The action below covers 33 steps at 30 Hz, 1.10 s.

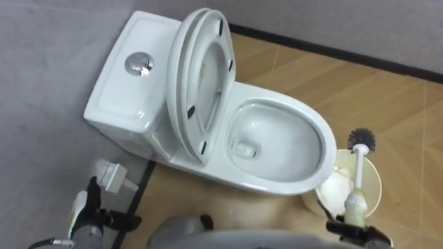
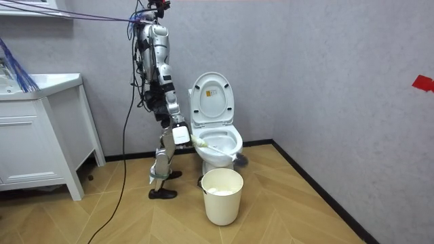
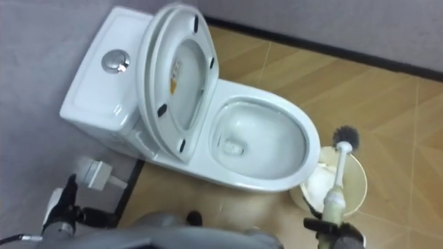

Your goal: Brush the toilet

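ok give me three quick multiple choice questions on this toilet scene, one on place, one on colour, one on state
1. Where is the head of the toilet brush?
A in the bowl
B outside the bowl, by the bin
C on the tank

2. What colour are its bristles?
A dark
B pink
C yellow

3. The toilet seat is
A raised
B down
C missing

B: the head shows to the right of the rim, above the bin.
A: the bristles look black.
A: the seat stands up off the bowl.

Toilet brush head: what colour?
Dark grey, almost black; toilet brush head shows best in left eye view.
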Available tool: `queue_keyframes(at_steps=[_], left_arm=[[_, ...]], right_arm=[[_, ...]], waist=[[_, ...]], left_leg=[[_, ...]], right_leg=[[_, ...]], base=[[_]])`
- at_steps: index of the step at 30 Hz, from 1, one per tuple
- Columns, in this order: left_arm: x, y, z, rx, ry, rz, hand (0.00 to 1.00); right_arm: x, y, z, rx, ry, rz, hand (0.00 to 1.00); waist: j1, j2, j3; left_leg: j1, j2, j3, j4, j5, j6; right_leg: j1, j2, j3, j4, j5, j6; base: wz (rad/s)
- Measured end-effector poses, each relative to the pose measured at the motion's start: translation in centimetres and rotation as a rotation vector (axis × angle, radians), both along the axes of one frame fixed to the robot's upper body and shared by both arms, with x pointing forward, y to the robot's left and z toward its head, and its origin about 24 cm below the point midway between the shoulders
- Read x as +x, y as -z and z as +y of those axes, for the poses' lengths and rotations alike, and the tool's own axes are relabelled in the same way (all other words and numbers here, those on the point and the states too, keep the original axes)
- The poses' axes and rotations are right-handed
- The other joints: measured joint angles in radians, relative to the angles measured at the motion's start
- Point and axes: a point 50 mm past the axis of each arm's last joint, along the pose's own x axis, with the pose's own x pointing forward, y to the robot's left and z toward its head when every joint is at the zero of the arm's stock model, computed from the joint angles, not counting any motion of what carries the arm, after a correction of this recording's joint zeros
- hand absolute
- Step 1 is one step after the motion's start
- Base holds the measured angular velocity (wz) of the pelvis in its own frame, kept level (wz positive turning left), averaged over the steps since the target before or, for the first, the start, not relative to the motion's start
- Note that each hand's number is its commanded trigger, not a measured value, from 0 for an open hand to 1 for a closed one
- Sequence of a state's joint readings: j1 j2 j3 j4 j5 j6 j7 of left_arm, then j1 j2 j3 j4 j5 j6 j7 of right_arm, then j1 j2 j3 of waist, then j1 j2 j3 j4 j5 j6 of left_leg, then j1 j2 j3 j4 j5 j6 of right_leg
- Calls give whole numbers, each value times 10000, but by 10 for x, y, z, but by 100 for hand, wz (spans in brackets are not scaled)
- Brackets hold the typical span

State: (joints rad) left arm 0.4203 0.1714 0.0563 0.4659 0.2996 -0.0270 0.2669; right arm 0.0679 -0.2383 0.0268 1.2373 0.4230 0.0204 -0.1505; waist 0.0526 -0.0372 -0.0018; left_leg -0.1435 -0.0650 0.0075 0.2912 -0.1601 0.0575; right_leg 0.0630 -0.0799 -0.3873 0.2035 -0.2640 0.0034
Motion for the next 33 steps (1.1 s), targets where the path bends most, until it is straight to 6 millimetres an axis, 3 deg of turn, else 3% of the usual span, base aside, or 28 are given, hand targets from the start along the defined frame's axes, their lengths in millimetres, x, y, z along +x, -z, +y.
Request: queue_keyframes(at_steps=[4,6,13,21,25,33], left_arm=[[19,-24,-4,890,794,-1385,0],[27,-32,-7,1199,1264,-1849,0],[52,-62,-18,2426,2495,-3693,0],[63,-65,-42,2795,3942,-4145,0],[68,-67,-45,3074,4618,-4173,0],[74,-60,-48,3798,5518,-3654,0]], right_arm=[[6,-1,0,-342,-1183,170,100],[7,-1,0,-470,-1503,171,100],[18,-3,4,-842,-3046,-142,100],[30,-4,12,-1236,-5115,-80,100],[31,-4,13,-1315,-5812,63,100],[27,-3,12,-1635,-7531,826,100]], waist=[[204,13,5],[361,-23,58],[569,-84,50],[363,-131,49],[332,-140,71],[233,112,91]], left_leg=[[129,-13,-118,-8,-2,-6],[147,-18,-138,-11,-3,-6],[157,-40,-254,-15,-20,-37],[117,-33,-338,21,-51,-84],[91,10,-373,107,-88,-115],[133,44,-319,122,-114,-110]], right_leg=[[135,1,-127,-17,5,-5],[178,24,-149,-28,6,-6],[293,25,-263,-151,16,-19],[300,103,-292,-139,42,-52],[324,123,-284,-138,65,-88],[336,127,-205,-122,102,-115]], base=[[3],[3],[5],[2],[0],[-4]])
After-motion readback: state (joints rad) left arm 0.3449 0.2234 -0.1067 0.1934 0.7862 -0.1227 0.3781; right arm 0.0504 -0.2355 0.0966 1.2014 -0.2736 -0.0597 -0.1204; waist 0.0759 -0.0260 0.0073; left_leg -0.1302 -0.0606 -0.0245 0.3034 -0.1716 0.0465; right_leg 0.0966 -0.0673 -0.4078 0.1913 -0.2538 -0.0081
